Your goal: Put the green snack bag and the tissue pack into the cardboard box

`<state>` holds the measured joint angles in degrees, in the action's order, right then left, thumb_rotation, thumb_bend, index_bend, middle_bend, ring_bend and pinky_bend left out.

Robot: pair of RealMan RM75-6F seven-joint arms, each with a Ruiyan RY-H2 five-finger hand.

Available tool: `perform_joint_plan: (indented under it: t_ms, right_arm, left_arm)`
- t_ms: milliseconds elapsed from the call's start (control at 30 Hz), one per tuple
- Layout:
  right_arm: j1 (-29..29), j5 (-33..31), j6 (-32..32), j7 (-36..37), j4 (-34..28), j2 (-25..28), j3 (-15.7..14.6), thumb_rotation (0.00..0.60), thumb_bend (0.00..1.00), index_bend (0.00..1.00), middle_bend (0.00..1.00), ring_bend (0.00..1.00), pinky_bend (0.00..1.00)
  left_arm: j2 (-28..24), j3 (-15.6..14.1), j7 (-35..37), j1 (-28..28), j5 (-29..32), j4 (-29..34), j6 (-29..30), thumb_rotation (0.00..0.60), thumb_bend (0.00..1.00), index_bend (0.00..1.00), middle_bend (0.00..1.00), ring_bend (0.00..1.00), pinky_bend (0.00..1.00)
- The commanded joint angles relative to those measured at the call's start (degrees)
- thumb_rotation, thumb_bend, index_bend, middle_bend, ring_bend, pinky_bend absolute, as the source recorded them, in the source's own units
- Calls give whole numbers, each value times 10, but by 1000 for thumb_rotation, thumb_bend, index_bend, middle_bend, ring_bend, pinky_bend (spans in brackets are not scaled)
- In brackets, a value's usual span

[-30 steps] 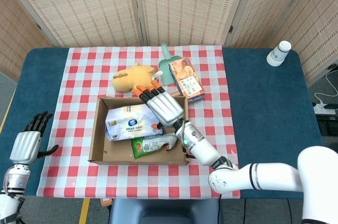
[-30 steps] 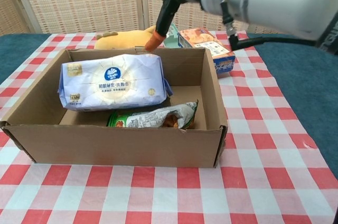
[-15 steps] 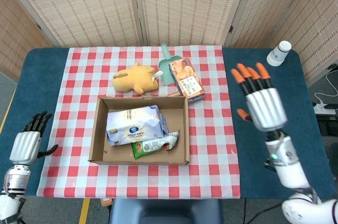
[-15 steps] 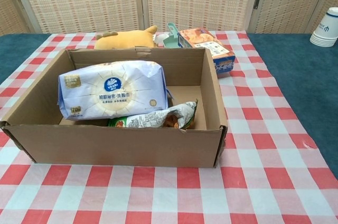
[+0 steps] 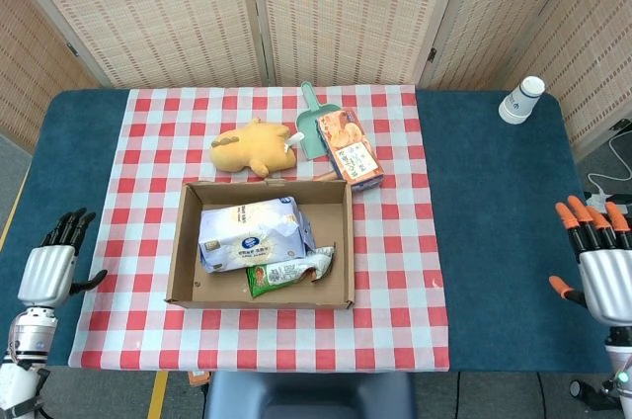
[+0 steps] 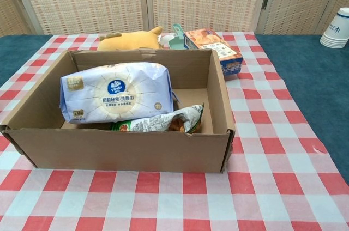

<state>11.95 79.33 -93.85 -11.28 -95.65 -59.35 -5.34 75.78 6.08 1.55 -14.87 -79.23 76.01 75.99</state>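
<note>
The cardboard box (image 5: 186,243) (image 6: 218,100) stands open on the checked cloth. Inside it lies the white-and-blue tissue pack (image 5: 249,232) (image 6: 115,92), and the green snack bag (image 5: 289,272) (image 6: 158,121) lies along its near side, partly under the pack. My right hand (image 5: 599,262) hovers at the far right edge of the head view, fingers spread, holding nothing. My left hand (image 5: 51,264) hovers at the left edge beside the cloth, fingers apart and empty. Neither hand shows in the chest view.
Behind the box lie a yellow plush toy (image 5: 252,146) (image 6: 131,40), a green scoop (image 5: 315,124) and an orange-and-blue snack box (image 5: 350,147) (image 6: 214,47). A white paper cup (image 5: 521,99) (image 6: 336,28) stands at the back right on the blue table (image 5: 494,202).
My right hand has left the box and swung away to the far right edge, empty. The tissue pack settled slightly in the box. The left hand has not moved.
</note>
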Motion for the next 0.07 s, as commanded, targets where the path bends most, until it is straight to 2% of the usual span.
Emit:
perform_joint_plan:
  t_ms: [33,67]
  right_arm:
    - [-13,-9,25,21,20,-19,0,600,0,0,0,0,0]
    - [-14,-7,27,25,24,-21,3,600,0,0,0,0,0]
  left_arm:
    - [1,0,-1,-2,-3,2,0,600,189,98,10,0,220]
    - [2,0,-1,-2,-4,3,0,600,188,98,10,0,220]
